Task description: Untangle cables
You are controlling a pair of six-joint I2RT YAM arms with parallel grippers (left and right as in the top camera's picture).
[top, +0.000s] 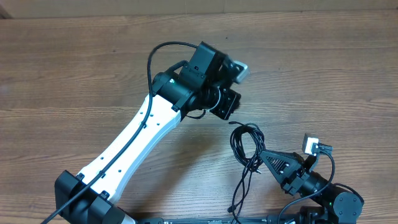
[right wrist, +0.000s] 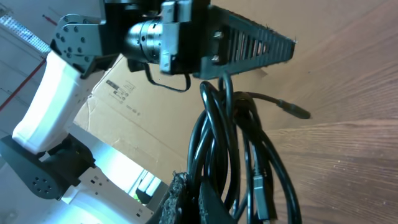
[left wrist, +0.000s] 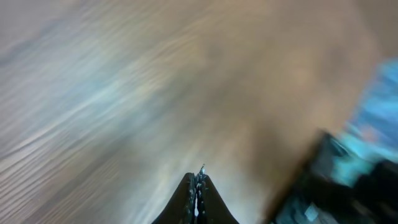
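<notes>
Right gripper (top: 262, 155) pinched shut on the bunch of thin black cables (top: 244, 140). Left gripper (left wrist: 198, 185) near the bunch, jaws pressed together.

Overhead looks straight down — right wrist, close in, shares the cables (top: 247, 163).

The cables (right wrist: 211, 137) were plain black. The table (top: 323, 68) showed a brown wood-grain pattern. The arm link (top: 134, 140) at lower left of the overhead frame was white, its joints black. The cardboard (right wrist: 130, 124) was tan with black print.
</notes>
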